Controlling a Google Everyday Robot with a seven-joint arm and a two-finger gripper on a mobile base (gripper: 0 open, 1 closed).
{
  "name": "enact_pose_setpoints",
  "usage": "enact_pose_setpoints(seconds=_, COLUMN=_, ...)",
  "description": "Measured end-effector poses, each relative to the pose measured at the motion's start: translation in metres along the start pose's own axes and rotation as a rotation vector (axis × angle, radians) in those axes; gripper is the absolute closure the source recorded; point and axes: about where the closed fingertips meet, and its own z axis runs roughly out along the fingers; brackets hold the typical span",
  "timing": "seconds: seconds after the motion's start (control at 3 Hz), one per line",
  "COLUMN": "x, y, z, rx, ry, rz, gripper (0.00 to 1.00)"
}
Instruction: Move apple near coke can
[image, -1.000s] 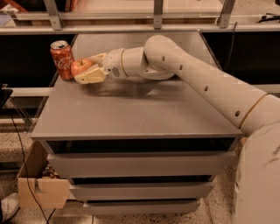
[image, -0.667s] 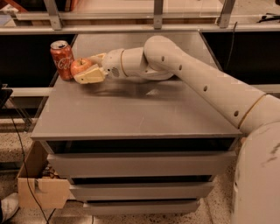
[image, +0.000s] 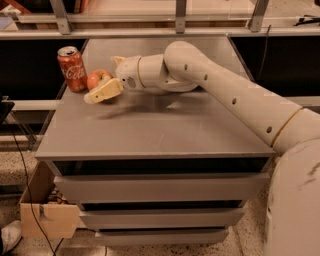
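My gripper (image: 105, 89) sits at the apple (image: 98, 78); it is open and does not grip it. The apple is just beside the coke can (image: 71, 68), near the table's (image: 160, 130) left edge. A careless pull-back could roll the apple off or tip the can.

We see a grey metal table (image: 160, 135) filling the middle of the room, with three wide drawers (image: 150, 189) stacked below its top. At twelve o'clock a pale rail (image: 150, 32) runs across behind it, carried by upright metal posts (image: 180, 14), with dark recesses beneath at nine and three o'clock. The gripper (image: 101, 78) lies at ten o'clock on the tabletop, fingers spread. At seven o'clock an open cardboard box (image: 47, 217) stands on the speckled floor (image: 250, 235), and a black cable (image: 22, 160) trails down beside it. The light is warm and dim.
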Motion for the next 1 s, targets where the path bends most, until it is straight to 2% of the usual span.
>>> enact_pose_setpoints(seconds=0.33, x=0.000, y=0.000, z=-0.001, rx=-0.002, ry=-0.001, rz=0.000, gripper=0.00)
enact_pose_setpoints(seconds=1.0, x=0.004, y=-0.003, z=-0.034, rx=0.022, ry=0.038, rz=-0.006, gripper=0.00)
